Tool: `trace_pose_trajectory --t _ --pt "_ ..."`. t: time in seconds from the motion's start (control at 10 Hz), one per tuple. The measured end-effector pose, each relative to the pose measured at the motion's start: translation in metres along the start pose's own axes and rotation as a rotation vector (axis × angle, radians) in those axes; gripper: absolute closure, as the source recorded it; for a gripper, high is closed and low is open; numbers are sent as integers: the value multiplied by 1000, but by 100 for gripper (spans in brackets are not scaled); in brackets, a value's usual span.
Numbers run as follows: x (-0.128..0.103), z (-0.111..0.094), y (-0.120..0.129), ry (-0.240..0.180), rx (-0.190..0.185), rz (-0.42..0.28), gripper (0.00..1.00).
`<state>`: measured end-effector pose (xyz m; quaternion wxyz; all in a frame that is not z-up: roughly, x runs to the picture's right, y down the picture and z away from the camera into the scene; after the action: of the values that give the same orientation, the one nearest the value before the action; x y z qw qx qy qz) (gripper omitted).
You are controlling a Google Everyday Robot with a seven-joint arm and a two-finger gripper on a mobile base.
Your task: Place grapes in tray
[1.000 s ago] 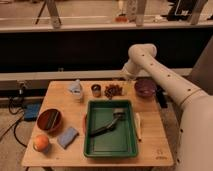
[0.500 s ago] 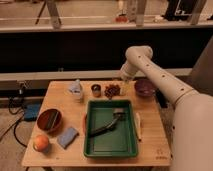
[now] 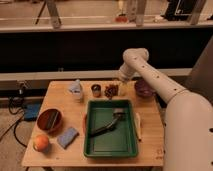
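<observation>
Grapes: the small bunch of dark red-brown round grapes (image 3: 111, 90) sits at the back of the light wooden table (image 3: 150, 145), just behind the tray and not in it
Tray: the big green plastic tray with a raised rim (image 3: 117, 142) lies in the middle of the table, with a dark long-handled tool (image 3: 107, 125) inside
Gripper: the gripper (image 3: 121, 80) on the white robot arm hangs just above the grapes, a bit to their right; I cannot tell how wide it is or if it touches them
Beside the grapes: a small dark round cup (image 3: 96, 90) on the left, a dark purple bowl (image 3: 144, 88) on the right
Farther off: a round red-brown bowl (image 3: 50, 120), a blue sponge (image 3: 67, 137) and an orange round fruit (image 3: 41, 143) on the left
</observation>
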<state>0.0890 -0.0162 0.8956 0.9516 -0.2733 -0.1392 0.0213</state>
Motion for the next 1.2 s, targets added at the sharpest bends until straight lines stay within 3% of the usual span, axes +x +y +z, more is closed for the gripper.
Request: trace_pose_trajectory --t 0.8,1.2 --pt "10 43 -3 22 -41 -19 20" --pt "20 56 -1 29 -52 -21 20"
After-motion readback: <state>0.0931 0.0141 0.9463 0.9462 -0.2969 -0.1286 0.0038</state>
